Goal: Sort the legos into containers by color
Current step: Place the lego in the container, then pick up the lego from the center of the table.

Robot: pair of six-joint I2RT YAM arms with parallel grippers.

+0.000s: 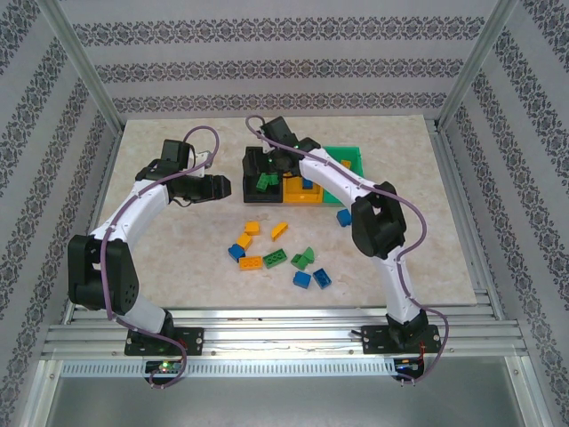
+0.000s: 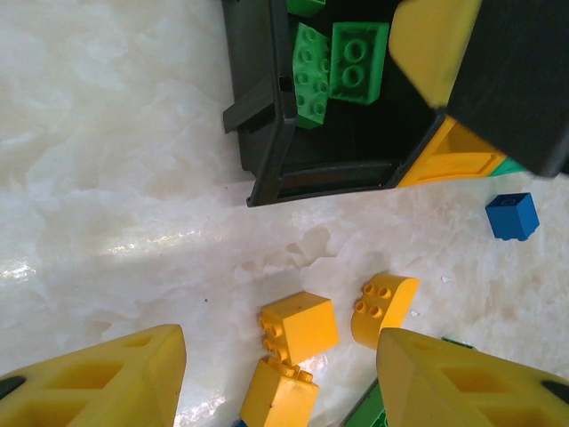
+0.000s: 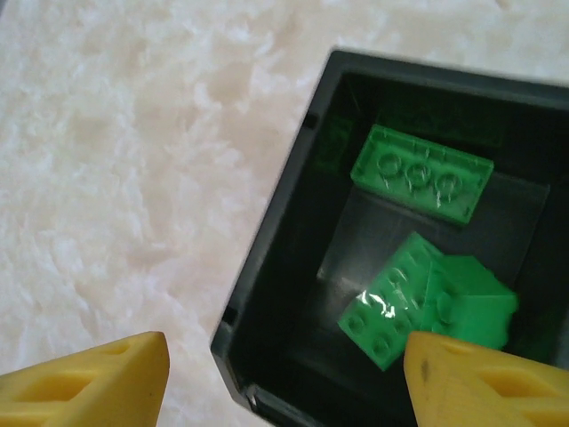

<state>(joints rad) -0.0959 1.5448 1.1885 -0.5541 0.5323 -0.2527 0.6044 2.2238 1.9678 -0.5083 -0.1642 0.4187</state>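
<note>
- Marble-patterned tabletop (image 1: 178, 267) is carrying three containers side by side at its far middle: a black bin (image 1: 249, 165), an orange-yellow bin (image 1: 298, 199) and a green bin (image 1: 358, 158).
- Above the black bin's far left part the right claw (image 3: 286, 347) is hanging, its yellow fingers (image 3: 89, 387) standing wide with nothing between them. One finger is over the tabletop, the other over the bin.
- Three green bricks (image 3: 422, 169) are lying inside the black bin: one flat plate, and two tumbled together. The finger over the bin is cutting off the edge of one.
- Just beside the black bin the left claw (image 2: 280, 342) is hovering, spread wide and gripping nothing. Three orange bricks (image 2: 300, 326) are lying on the tabletop below the gap.
- Scattered in front of the bins, the loose legos (image 1: 274, 258) are sitting in orange, blue and green. One blue brick (image 1: 343, 217) is lying apart from them, near the right arm (image 1: 378, 222).
- From above, the right arm is crossing over the orange-yellow and green bins, hiding much of what they are holding.
- In the left wrist view, a blurred yellow finger of the right claw is blocking the black bin's far corner.
</note>
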